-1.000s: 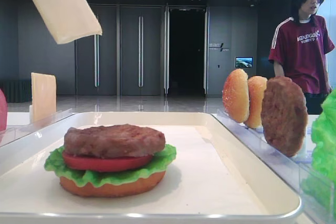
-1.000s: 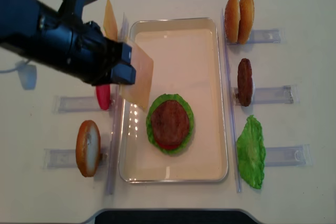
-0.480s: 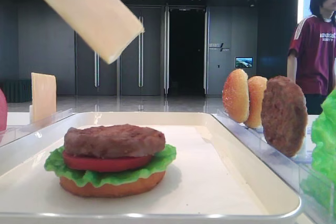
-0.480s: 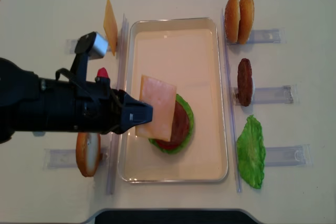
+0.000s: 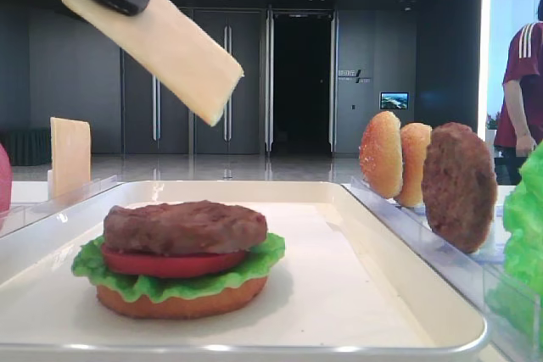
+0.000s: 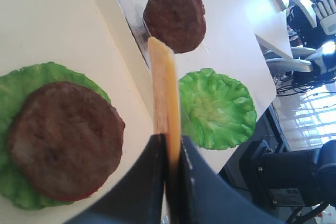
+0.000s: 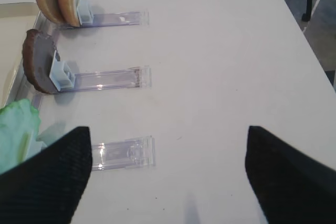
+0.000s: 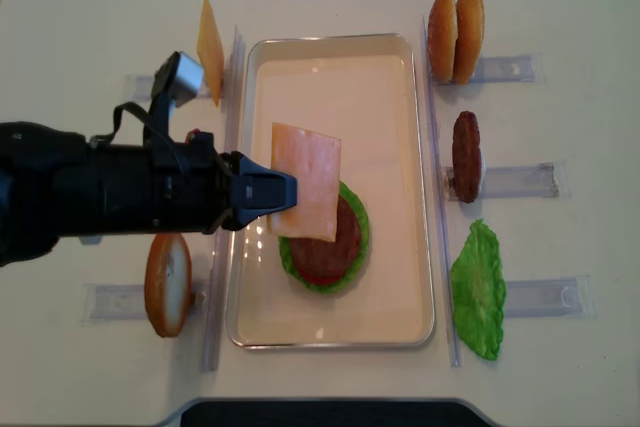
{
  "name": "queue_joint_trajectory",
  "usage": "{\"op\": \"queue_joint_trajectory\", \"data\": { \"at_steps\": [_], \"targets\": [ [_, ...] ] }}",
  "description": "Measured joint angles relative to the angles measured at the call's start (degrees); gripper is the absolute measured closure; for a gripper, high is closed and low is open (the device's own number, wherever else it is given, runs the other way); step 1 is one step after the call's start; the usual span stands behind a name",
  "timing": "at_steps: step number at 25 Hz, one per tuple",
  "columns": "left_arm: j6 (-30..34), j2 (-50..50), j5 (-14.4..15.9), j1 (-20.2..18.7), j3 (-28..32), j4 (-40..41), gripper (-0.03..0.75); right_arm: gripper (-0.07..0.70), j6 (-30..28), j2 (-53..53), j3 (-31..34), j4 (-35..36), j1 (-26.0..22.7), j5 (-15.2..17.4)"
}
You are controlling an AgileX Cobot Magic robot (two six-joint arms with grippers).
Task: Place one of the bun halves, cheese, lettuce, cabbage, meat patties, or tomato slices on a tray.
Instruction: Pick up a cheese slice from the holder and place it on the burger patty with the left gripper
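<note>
My left gripper [image 8: 268, 193] is shut on one edge of the pale cheese [image 8: 306, 183] slice. It holds the slice tilted in the air above the meat patty [image 8: 335, 235] of a stack on the cream tray [image 8: 330, 57]. In the high exterior view the cheese [image 5: 161, 40] hangs well clear of the patty [image 5: 185, 226], which lies on a tomato slice [image 5: 165, 264], lettuce [image 5: 254, 262] and a bun half [image 5: 178, 301]. The left wrist view shows the cheese [image 6: 164, 87] edge-on between the jaws. My right gripper [image 7: 168, 177] stands open over bare table.
A more orange cheese slice [image 8: 210, 47] stands in a rack left of the tray, a bun half [image 8: 168, 282] lower left. Right of the tray stand two bun halves [image 8: 455, 35], a patty [image 8: 466, 155] and a lettuce leaf [image 8: 478, 290]. The lettuce leaf's clear rack [image 7: 123, 153] lies near my right gripper.
My left gripper has carried the cheese rightward from the tray's left rim to above the patty stack. The person in the background has moved further to the right.
</note>
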Motion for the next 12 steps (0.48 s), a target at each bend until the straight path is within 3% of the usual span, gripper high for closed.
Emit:
{"op": "queue_joint_trajectory", "data": {
  "at_steps": [7,12],
  "targets": [
    [6.08,8.55,6.97,0.18,0.0,-6.18,0.689,0.039,0.0,0.0,0.0,0.0,0.0,0.0],
    [6.71,12.71,7.47,0.18,0.0,-7.42,0.689,0.039,0.0,0.0,0.0,0.0,0.0,0.0]
  ]
}}
